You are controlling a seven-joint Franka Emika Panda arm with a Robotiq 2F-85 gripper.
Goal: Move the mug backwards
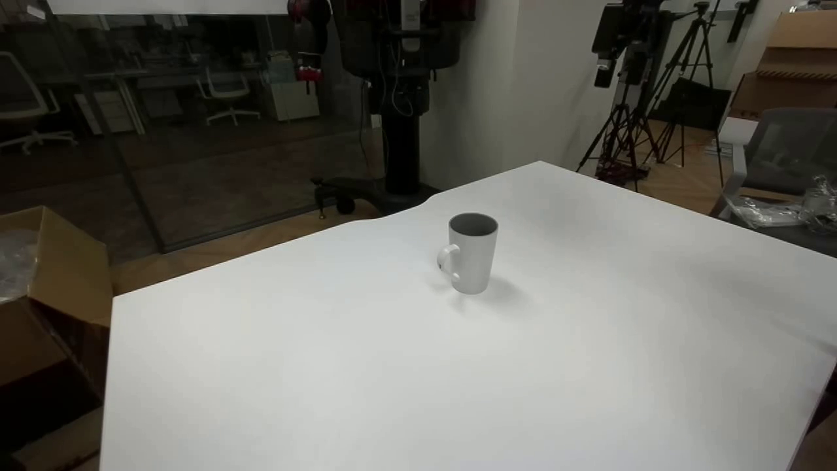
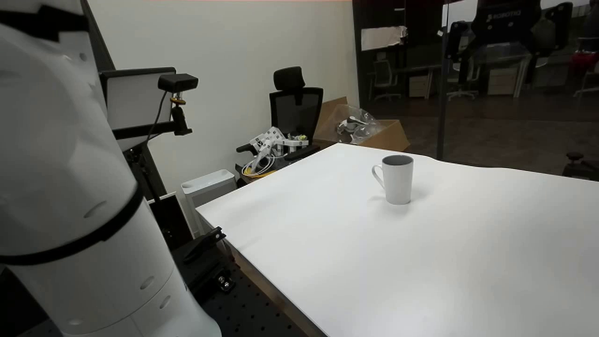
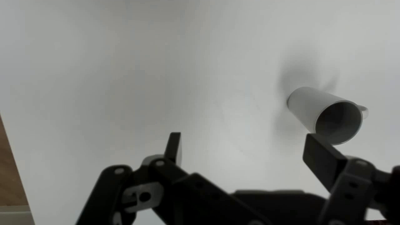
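"So, which step?"

"Approach, presumably: the end effector (image 3: pixel 243 140) is gaping wide, holding nothing; the mug (image 2: pixel 398 182) is standing upright on the bench (image 2: pixel 318 224)."

"Then we're needing sideways alignment next."

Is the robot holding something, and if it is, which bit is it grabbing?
Nothing is held. The gripper is open and empty, and the mug stands upright on the table, apart from it.
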